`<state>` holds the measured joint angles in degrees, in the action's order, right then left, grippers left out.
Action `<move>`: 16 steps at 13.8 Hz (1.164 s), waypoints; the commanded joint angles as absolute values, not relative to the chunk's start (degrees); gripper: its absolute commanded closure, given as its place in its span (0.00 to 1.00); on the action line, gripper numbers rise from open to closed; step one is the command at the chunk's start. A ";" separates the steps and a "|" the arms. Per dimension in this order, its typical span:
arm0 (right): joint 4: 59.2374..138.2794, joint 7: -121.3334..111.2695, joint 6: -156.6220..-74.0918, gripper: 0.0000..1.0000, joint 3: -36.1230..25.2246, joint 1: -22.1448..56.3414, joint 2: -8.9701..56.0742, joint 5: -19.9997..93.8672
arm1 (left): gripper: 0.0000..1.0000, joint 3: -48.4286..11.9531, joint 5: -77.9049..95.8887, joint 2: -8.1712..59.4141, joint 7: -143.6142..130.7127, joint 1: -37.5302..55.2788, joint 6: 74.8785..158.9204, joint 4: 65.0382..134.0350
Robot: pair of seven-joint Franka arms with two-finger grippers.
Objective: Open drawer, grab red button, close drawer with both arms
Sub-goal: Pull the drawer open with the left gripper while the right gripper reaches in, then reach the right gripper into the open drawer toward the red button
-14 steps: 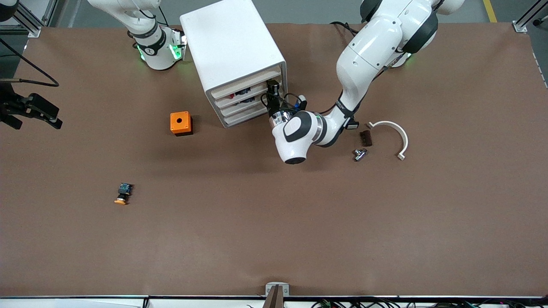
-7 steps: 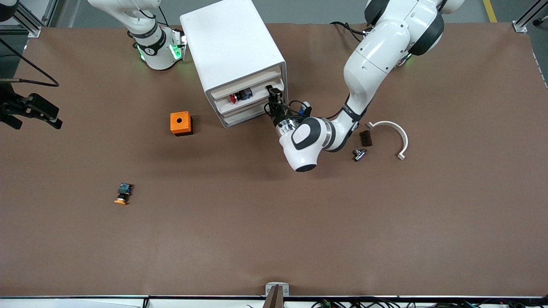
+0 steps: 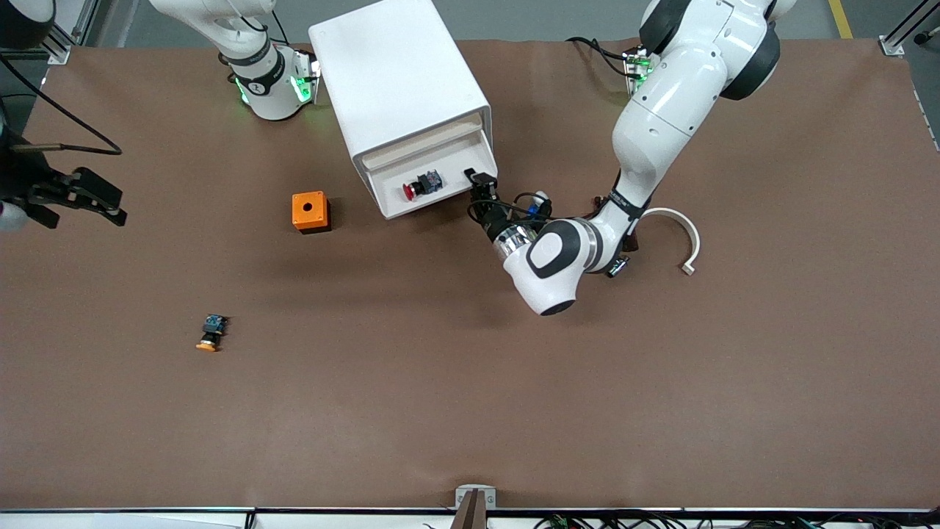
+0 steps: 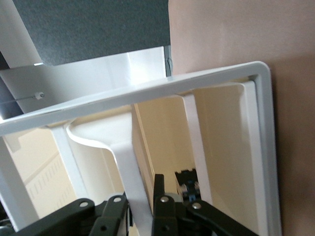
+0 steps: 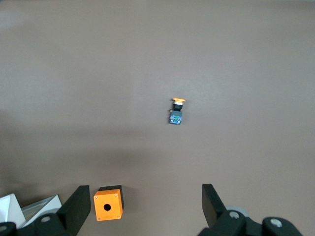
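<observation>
1. The white rounded box cabinet (image 3: 400, 88) stands near the robots' bases, its front angled toward the front camera and the left arm's end of the table.
2. Its shallow white slide-out drawer (image 3: 455, 158) below the closed top one is drawn well out, so its floor is open from above.
3. The small push button with red mushroom cap, black body and blue-teal back end (image 3: 421, 185) lies on its side in the drawer, close to the drawer's front edge, so it appears reachable from above.
4. The left arm's black two-finger gripper (image 3: 481, 184) sits at the drawer's front corner toward the left arm's end. Its fingers (image 4: 160, 196) are clamped narrow on the cream front strip (image 4: 130, 162), a grip suited to pulling and to holding the drawer steady.
5. The right arm's black two-finger gripper (image 3: 81, 195) hangs over the table at the right arm's end, jaws spread wide and empty. It has begun to move, likely for the pick.
6. The orange cube with a hole (image 3: 309, 211) rests beside the cabinet; the similar orange-yellow-capped button (image 3: 211, 333) lies nearer the front camera, well apart from the drawer. Neither is the target.
7. Judgement: opening appears nearly done; grabbing the red button is the next step.
</observation>
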<state>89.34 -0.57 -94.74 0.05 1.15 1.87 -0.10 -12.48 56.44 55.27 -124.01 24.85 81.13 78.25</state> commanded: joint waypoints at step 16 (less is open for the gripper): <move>90.00 46.27 -96.86 0.01 -0.09 17.12 13.09 1.84 | 0.06 -10.72 56.95 54.49 -116.83 18.90 82.35 76.55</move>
<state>89.82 37.18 -97.30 0.22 12.97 12.21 1.17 -10.81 56.59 55.27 -119.78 20.02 82.28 76.56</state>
